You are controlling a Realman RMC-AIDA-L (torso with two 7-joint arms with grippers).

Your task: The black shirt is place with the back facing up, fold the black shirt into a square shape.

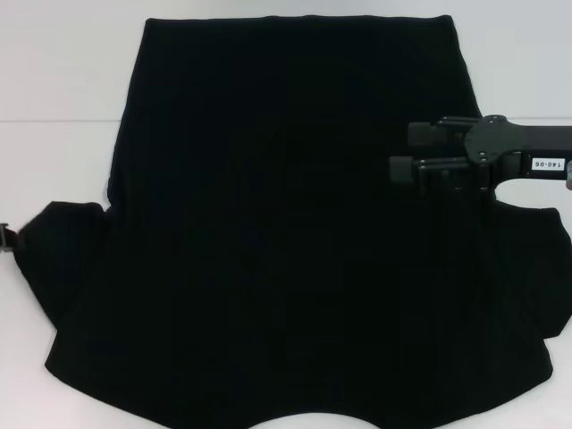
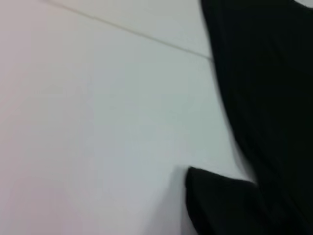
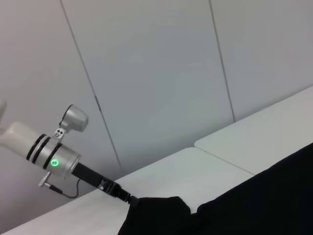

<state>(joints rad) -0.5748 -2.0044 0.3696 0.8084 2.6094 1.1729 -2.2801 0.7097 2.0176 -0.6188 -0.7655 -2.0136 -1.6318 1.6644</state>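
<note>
One view alone shows the left arm (image 3: 54, 159) beyond the black shirt (image 3: 254, 205).

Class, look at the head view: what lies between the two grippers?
Only the black shirt, spread flat on the white table, lies between the left gripper and right gripper.
</note>
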